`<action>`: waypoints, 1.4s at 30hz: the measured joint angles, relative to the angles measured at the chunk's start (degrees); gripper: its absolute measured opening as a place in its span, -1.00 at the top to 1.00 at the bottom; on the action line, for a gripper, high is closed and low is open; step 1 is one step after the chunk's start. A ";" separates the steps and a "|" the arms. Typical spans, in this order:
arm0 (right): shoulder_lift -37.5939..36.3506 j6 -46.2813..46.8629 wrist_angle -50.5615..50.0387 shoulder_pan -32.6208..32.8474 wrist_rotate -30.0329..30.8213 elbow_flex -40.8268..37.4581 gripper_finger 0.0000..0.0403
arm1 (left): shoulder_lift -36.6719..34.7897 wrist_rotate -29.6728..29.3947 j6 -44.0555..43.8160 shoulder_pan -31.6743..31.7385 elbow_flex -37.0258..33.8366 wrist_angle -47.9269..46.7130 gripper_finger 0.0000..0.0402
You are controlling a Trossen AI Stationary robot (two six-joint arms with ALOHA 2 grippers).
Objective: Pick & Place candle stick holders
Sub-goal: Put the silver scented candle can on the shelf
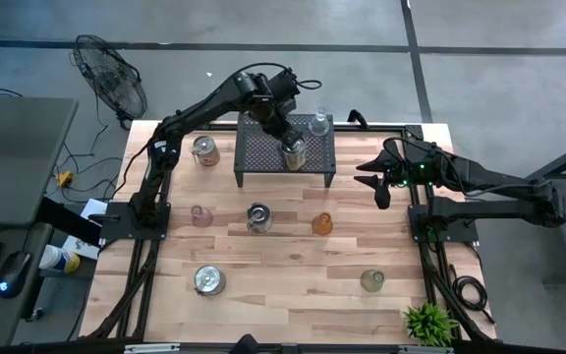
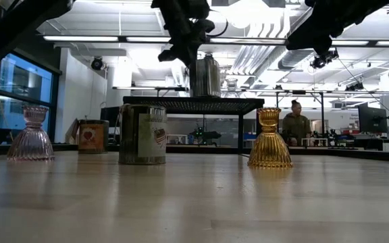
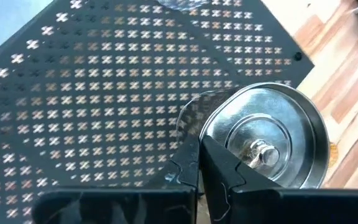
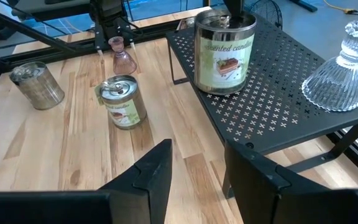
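Gripping a silvery holder (image 1: 294, 152) by its rim near the stand's (image 1: 254, 147) front edge, the left hand (image 1: 285, 133) is clamped; right hand (image 1: 379, 182) gapes empty over bare bench (image 1: 293, 275); eight holders total.

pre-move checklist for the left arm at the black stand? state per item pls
1. Left pincer shut on the silver tin holder's rim: ok.
2. Tin upright on the black stand: ok.
3. Tin's base lifted off or resting on the stand: resting.
4. Clear glass holder apart from the tin: ok.
5. Right pincer open, parked at the table's right side, away from the stand: ok.
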 joint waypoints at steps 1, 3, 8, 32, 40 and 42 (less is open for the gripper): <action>0.00 0.00 0.00 0.00 0.00 0.00 0.31 | -0.25 0.00 0.29 0.51 0.00 -0.85 1.00; 0.00 0.00 0.00 0.00 0.00 0.00 0.31 | -0.51 -0.24 2.39 1.17 0.00 -2.33 1.00; 0.01 0.00 0.00 0.00 0.00 0.00 0.31 | -1.27 -1.47 7.61 2.56 0.00 -4.24 1.00; 0.02 0.00 -0.07 0.00 3.01 0.00 0.31 | -3.24 0.29 58.74 11.27 0.05 -8.18 1.00; 0.02 0.00 -0.11 0.00 4.26 0.00 0.31 | -3.17 -3.02 71.68 11.32 0.13 -5.46 1.00; 0.02 0.00 -0.13 0.00 4.32 0.00 0.31 | -3.13 -2.95 72.60 11.82 0.13 -5.39 1.00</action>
